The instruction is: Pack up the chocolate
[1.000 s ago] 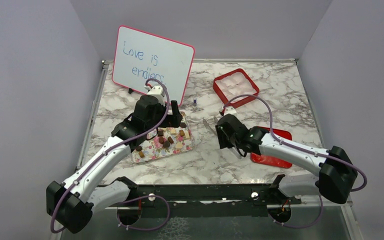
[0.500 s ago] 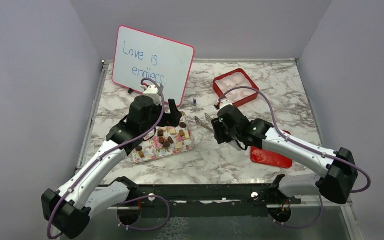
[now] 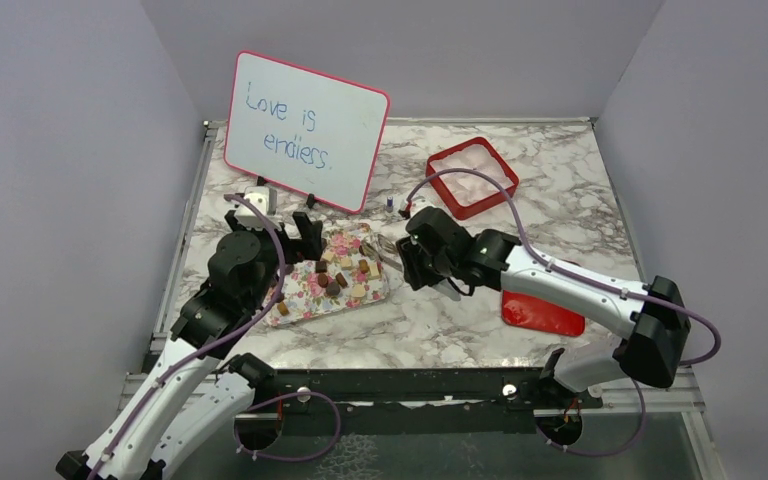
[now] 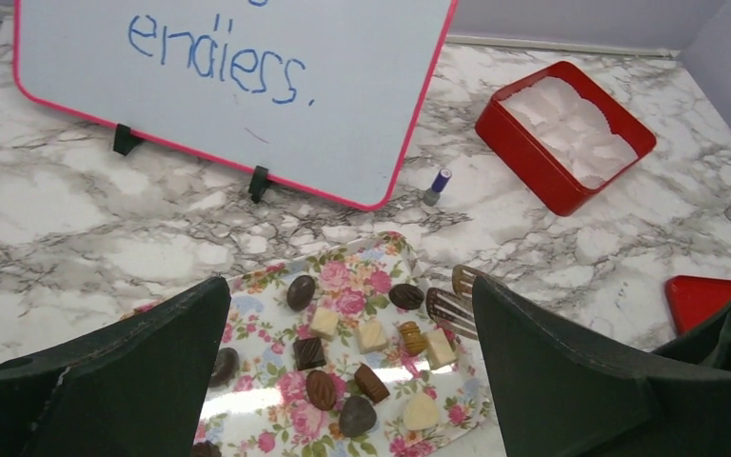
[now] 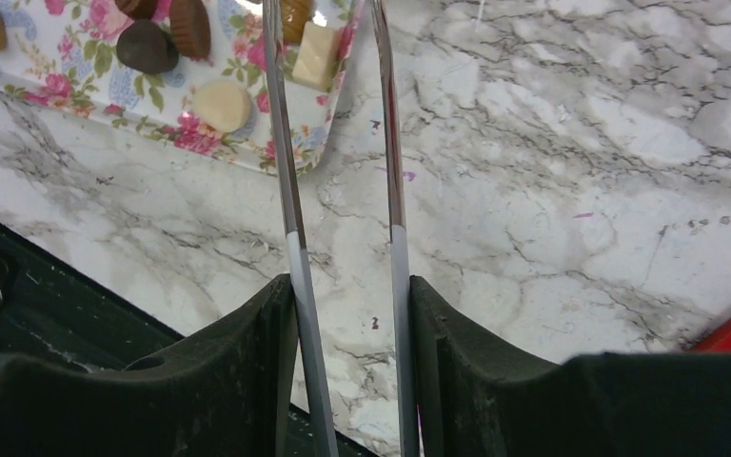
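Several small chocolates point(image 3: 342, 276), dark brown, reddish-brown and pale tan, lie on the pink floral tray point(image 3: 295, 306). The left wrist view shows them too point(image 4: 371, 343). My left gripper point(image 3: 305, 246) hangs open and empty over the tray's left half point(image 4: 350, 286). My right gripper point(image 3: 415, 262) is shut on metal tongs point(image 3: 390, 250), both tong arms pressed between its fingers point(image 5: 352, 286). The slotted tong tips point(image 4: 452, 305) sit at the tray's right edge, beside a tan chocolate. The tong arms point(image 5: 290, 190) stand apart.
A red square box point(image 3: 440, 185) with white lining stands at the back right point(image 4: 523, 152). Its red lid point(image 3: 545, 312) lies near my right arm. A pink-framed whiteboard point(image 3: 305, 130) stands behind the tray. A small purple-capped thing point(image 3: 388, 203) stands between board and box.
My left arm has risen and moved to the left, off the tray's middle. My right arm has moved left with the tongs, bringing their tips to the tray's right edge.
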Available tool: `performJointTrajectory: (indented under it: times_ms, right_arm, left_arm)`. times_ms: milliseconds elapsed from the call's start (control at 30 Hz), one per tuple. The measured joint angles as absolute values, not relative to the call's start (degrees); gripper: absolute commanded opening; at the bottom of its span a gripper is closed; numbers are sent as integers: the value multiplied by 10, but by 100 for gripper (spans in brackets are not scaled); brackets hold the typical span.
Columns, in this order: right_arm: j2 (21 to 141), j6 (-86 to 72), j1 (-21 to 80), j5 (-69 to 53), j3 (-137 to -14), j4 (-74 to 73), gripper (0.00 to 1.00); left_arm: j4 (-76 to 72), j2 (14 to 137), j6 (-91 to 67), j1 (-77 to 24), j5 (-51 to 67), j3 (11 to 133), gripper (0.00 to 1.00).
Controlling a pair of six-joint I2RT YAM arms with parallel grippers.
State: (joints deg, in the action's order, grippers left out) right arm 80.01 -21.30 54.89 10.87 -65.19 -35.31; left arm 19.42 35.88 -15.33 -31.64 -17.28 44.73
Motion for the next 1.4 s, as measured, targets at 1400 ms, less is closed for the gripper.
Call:
performJointTrajectory:
  times_ms: [1400]
  right_arm:
    - [969,-256,631,149,-799,-456,41]
  left_arm:
    - [181,255,-134,-316,-286,404,99]
